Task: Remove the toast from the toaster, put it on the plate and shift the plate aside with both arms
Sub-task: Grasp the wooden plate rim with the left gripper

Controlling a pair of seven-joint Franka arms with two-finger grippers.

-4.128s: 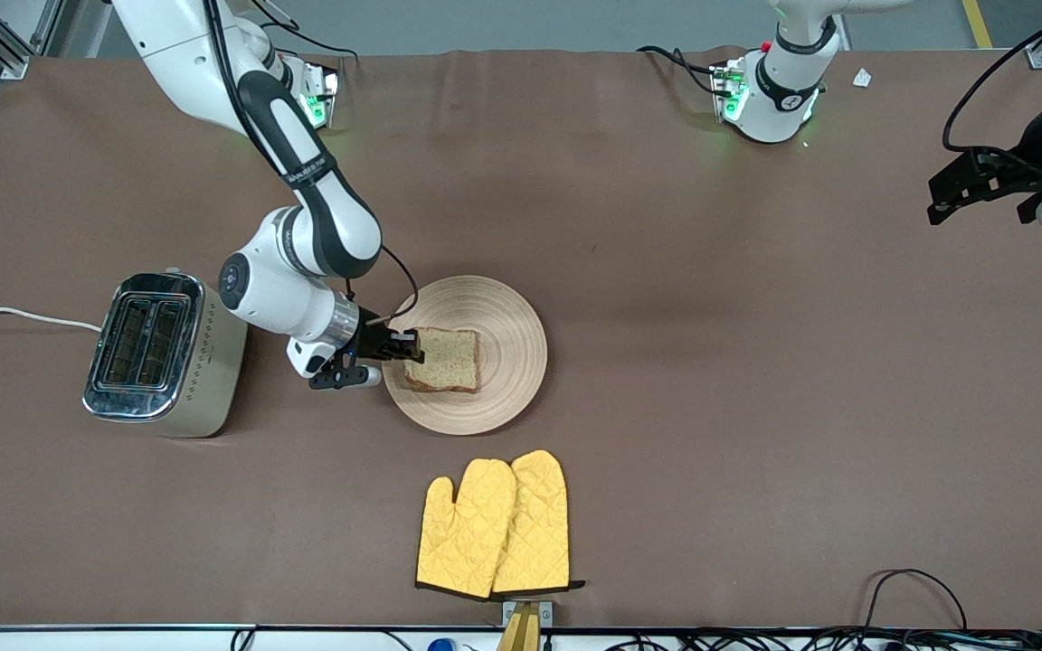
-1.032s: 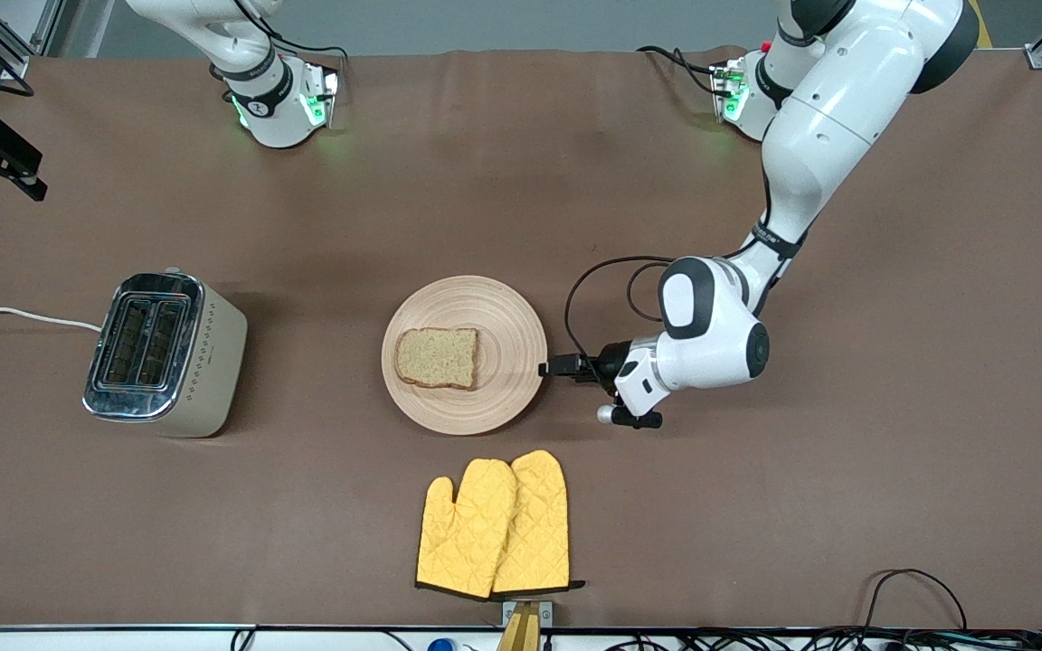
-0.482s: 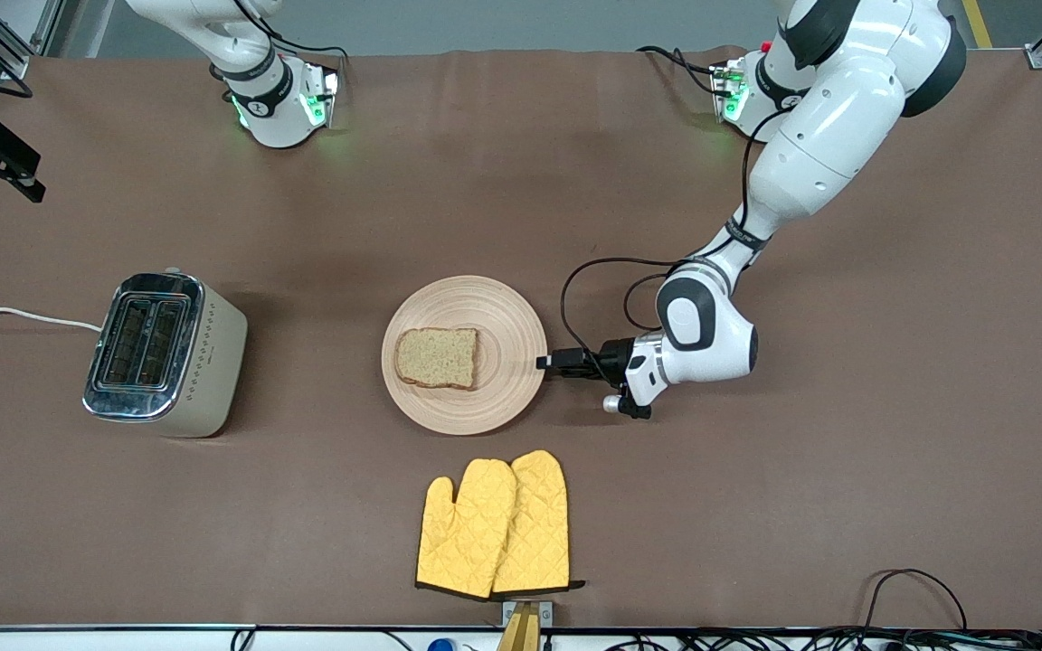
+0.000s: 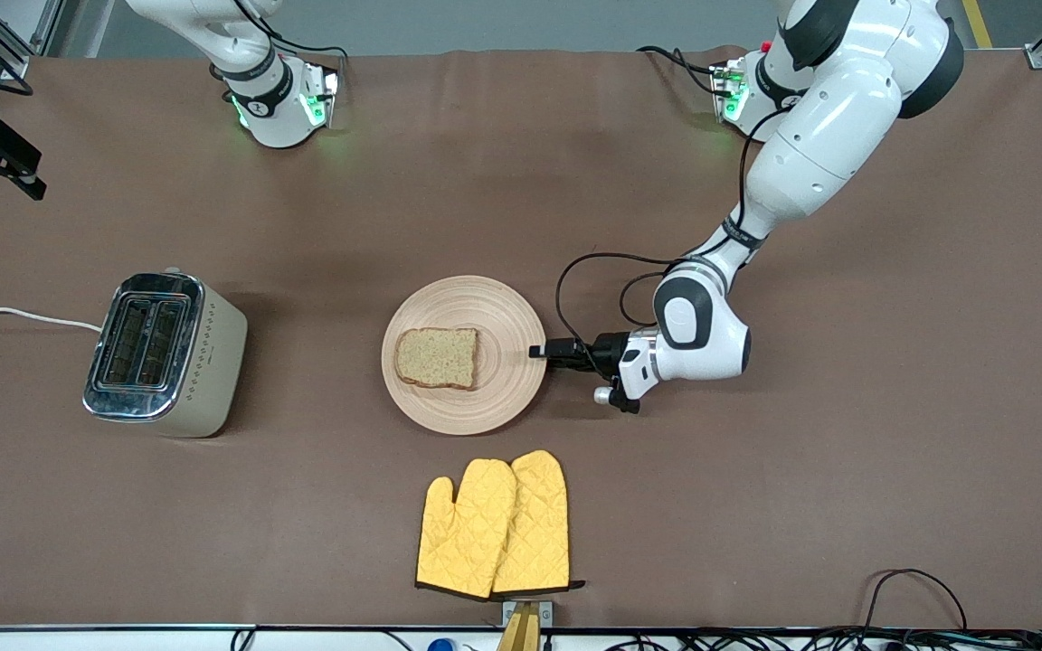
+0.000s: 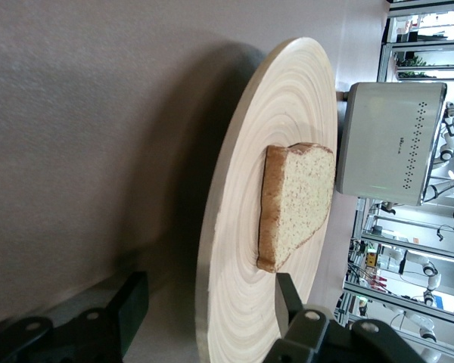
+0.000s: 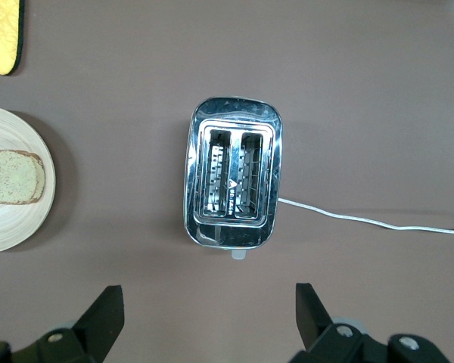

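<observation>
1. Two arms work over a brown, matte table cover (image 4: 756, 470); the right arm waits high over the toaster end, and the right gripper (image 6: 209, 321) hangs with its fingers spread wide and empty.
2. Next in size, the toaster (image 4: 164, 354) is a boxy cream shell with a mirror-chrome top and a dotted side; both slots look empty in the right wrist view. It stands toward the right arm's end, a white cord (image 6: 363, 221) trailing from it.
3. Round and pale, the plate (image 4: 503, 307) is turned wood with ring grain: stiff, probably light, and shallow, so its thin rim is the only handhold. The left gripper (image 5: 204, 318) straddles that rim at the edge toward the left arm's end, one finger above and one below, not visibly pinched shut.
4. Yellow quilted oven mitts (image 4: 496, 526) lie soft and flat, nearer the camera than the plate.
5. Smallest, the toast (image 4: 438, 358) lies loose on the plate, speckled, dark-crusted and crumbly; I judge it could slide if the plate tips.
</observation>
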